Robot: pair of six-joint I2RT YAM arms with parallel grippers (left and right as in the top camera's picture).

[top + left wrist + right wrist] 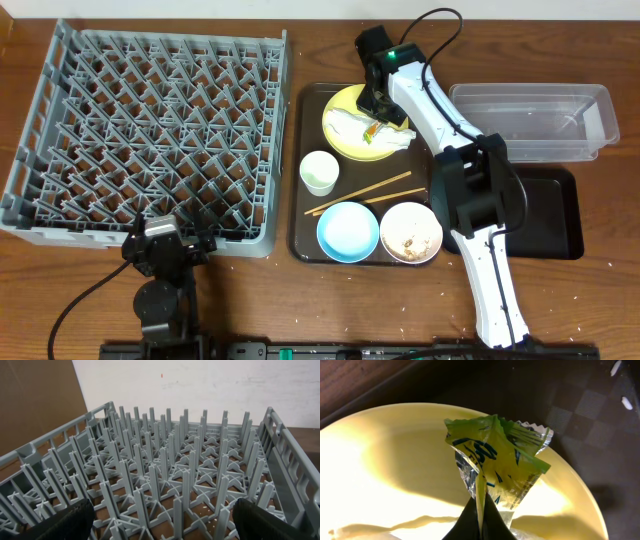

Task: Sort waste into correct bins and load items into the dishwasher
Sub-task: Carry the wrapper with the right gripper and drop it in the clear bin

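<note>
Clamped in the right gripper (pixel 479 510), the snack wrapper (pixel 495 455) hangs over the yellow plate (pixel 395 460); waste sorting looks underway, and next it needs carrying to the clear tub (pixel 530 120), well apart from that plate.

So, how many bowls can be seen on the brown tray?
2. The light-blue bowl is at the near edge of the brown tray; the white bowl stands beside it, on the robot's right. None seems hidden.

White links (pixel 430 108), black joints (pixel 478 192)
</note>
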